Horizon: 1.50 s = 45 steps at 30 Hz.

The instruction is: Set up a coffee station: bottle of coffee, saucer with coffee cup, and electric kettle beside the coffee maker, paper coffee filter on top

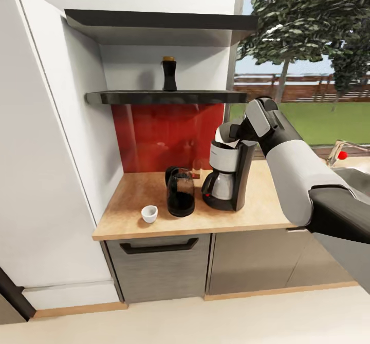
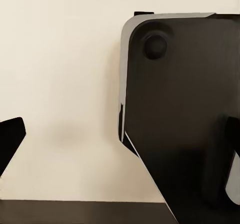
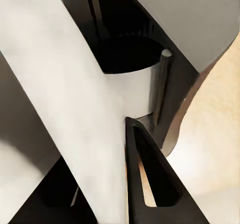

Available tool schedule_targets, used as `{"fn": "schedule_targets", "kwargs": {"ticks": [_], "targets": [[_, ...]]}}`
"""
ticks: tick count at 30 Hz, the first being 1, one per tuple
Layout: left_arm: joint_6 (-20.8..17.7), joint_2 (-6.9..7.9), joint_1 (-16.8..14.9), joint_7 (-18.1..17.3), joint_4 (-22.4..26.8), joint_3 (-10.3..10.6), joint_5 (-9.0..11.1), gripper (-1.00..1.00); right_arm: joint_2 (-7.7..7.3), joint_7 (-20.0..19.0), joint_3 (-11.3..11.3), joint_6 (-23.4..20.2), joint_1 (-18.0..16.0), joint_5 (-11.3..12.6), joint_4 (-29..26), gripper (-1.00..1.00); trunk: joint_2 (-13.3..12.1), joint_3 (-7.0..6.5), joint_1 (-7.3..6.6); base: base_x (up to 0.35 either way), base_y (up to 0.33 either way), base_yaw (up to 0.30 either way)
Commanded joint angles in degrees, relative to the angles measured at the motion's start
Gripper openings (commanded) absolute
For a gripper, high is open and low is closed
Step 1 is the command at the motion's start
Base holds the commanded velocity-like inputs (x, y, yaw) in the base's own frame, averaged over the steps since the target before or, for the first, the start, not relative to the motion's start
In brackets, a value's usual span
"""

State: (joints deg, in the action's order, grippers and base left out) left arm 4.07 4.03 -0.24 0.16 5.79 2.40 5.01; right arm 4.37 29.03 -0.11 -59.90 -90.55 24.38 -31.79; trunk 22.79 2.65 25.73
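Above the black-and-silver coffee maker, right tool pinches a white filter.

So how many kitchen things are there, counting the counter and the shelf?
Coffee maker: 1
Kettle: 1
Cup: 1
Coffee bottle: 1
Paper filter: 1
Counter: 1
Shelf: 1
Total: 7

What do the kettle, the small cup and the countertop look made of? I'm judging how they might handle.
Electric kettle: dark, see-through body with sheen, probably glass or clear plastic. Coffee cup: plain glossy white, likely ceramic. Countertop: matte tan surface with faint grain, seemingly wood or wood-look laminate.
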Motion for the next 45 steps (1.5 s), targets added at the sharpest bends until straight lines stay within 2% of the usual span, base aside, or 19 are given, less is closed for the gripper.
{"fn": "schedule_targets", "kwargs": {"ticks": [1, 38, 45], "targets": [[0.1, 0.01, 0.0, 0.0, 0.0, 0.3, 0.5, 1.00, 0.02, 0.6, 0.0, -0.1, -0.1, 0.6, 0.0, -1.00, 0.1, 0.13, 0.05, 0.199, 0.170, -0.023], [0.1, -0.16, 0.0, 0.0, 0.0, 0.3, 0.5, 1.00, 0.02, 0.6, 0.0, -0.1, -0.1, 0.6, 0.0, -1.00, 0.1, 0.47, 0.05, 0.083, 0.021, -0.016], [0.1, -0.16, 0.0, 0.1, 0.0, 0.3, 0.5, 1.00, 0.02, 0.6, 0.0, -0.1, -0.1, 0.6, 0.0, -1.00, 0.1, 0.47, 0.05, 0.222, 0.128, 0.000]]}}
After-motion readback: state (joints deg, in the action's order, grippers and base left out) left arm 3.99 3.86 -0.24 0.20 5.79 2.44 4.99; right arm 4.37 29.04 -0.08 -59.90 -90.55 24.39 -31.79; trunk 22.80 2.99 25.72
